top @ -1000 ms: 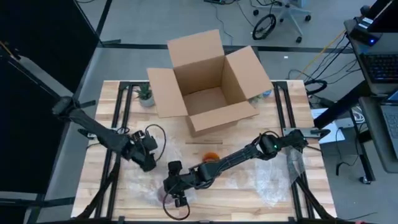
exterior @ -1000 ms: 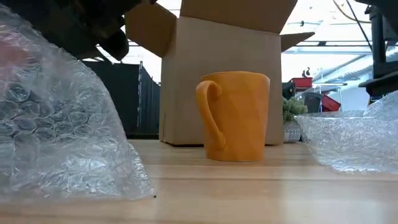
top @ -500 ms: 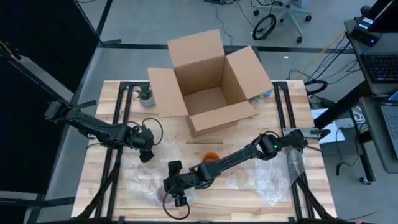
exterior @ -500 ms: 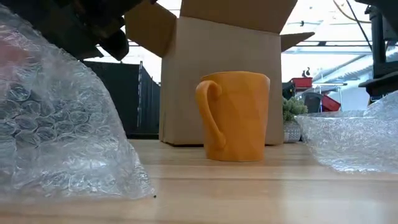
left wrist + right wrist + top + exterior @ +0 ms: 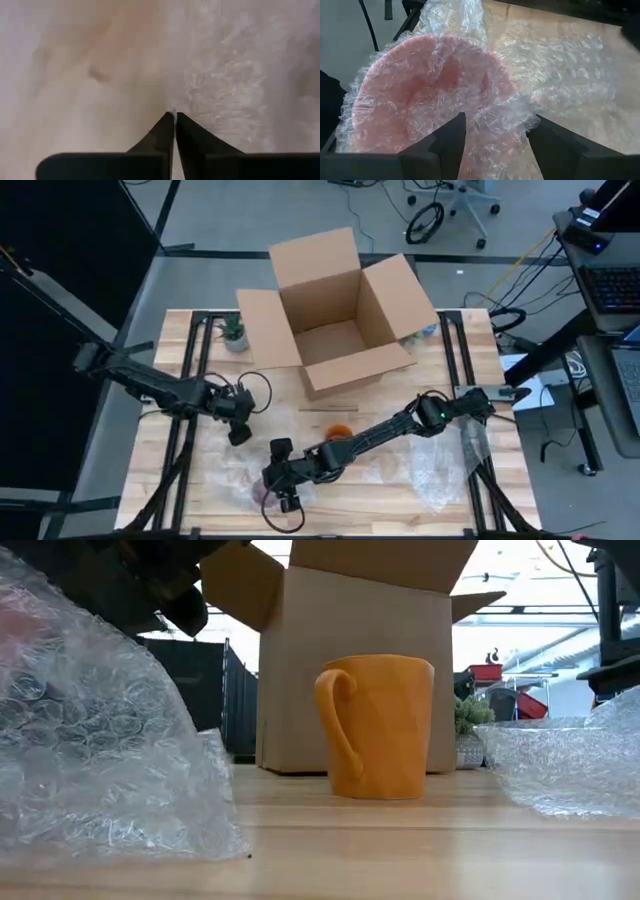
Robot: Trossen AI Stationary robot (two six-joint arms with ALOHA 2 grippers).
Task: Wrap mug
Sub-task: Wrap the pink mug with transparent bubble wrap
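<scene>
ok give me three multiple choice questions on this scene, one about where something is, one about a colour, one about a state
1. Where does the orange mug stand?
A. inside the cardboard box
B. on the table, in front of the cardboard box
C. on the floor

2. What colour is the object inside the bubble wrap at the right gripper?
A. pink
B. green
C. blue

3. How are the left gripper's fingers?
A. wide open
B. closed around the mug
C. closed together with nothing visible between them

Answers:
1 B: the low view shows it upright on the wooden table with the box behind.
2 A: the right wrist view shows pink through the wrap.
3 C: the left wrist view shows the two tips meeting over the table.
</scene>
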